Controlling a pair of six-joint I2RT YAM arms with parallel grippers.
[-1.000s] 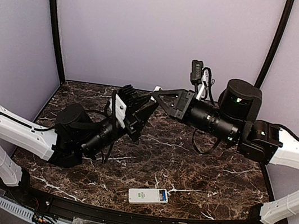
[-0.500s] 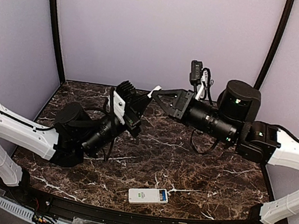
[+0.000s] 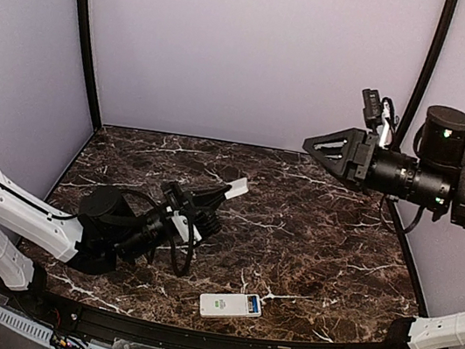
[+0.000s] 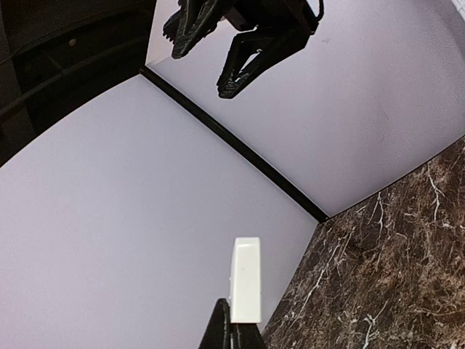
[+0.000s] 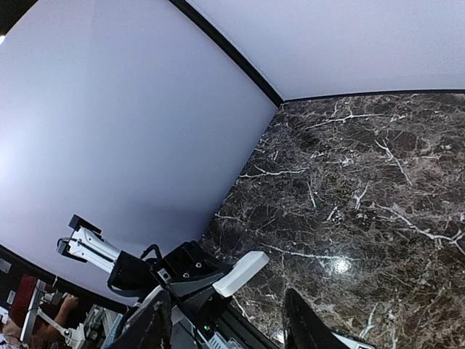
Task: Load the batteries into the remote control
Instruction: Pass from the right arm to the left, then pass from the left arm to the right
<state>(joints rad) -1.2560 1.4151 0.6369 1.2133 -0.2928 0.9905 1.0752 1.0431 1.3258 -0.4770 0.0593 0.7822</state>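
On marble table (image 3: 319,241), white remote control (image 3: 229,305)

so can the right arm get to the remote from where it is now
Probably yes. The right gripper hangs open and empty above the table's far right, and the remote lies alone near the front edge. The left gripper, shut on a white piece, is off to the left.

Right arm: I see it pulled back from the table centre to the right rear.
Right gripper (image 3: 308,143): jaws now parted, off the white piece (image 3: 237,187).
Left gripper (image 3: 222,193): lowered toward the table, now gripping that piece alone.
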